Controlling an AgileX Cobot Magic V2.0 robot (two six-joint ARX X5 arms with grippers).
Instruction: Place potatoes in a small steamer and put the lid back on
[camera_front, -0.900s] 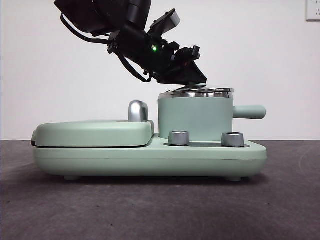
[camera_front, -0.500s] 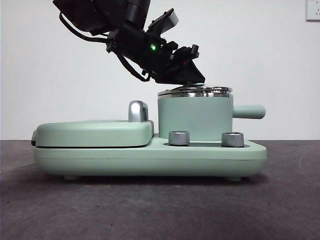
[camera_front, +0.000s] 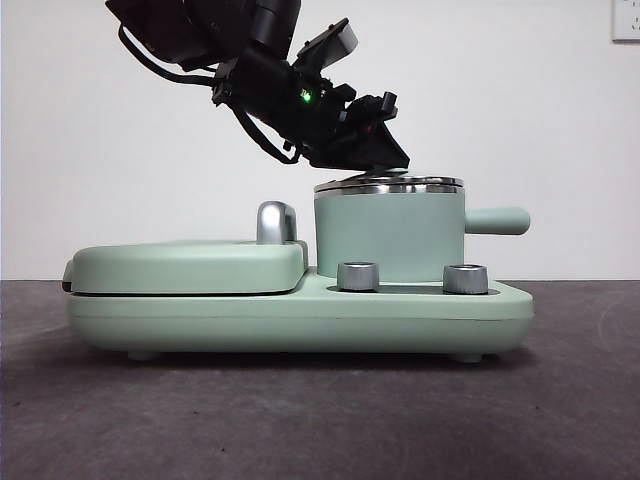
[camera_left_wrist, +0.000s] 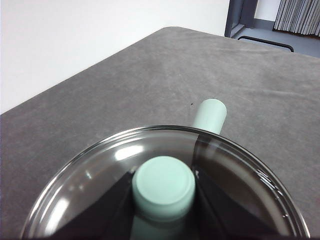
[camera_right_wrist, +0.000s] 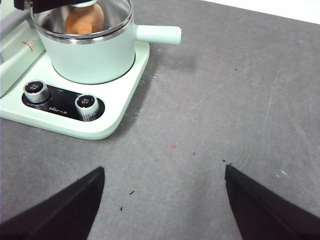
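Lid (camera_left_wrist: 165, 200) sits on the pot (camera_front: 390, 235), steel rim on steel rim, and my left gripper (camera_left_wrist: 162, 197) has its black jaws clenched on either side of the green knob (camera_left_wrist: 163, 187). I can see the potato (camera_right_wrist: 84, 19) through the glass, inside the pot. My right gripper (camera_right_wrist: 162, 200) hangs over bare table (camera_right_wrist: 225, 100) beside the cooker base (camera_right_wrist: 120, 115), jaws spread wide.

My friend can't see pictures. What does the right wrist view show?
A small mint-green steamer pot on a mint-green cooker base holds an orange-brown potato under a clear glass lid. The right gripper hangs open above the grey table.
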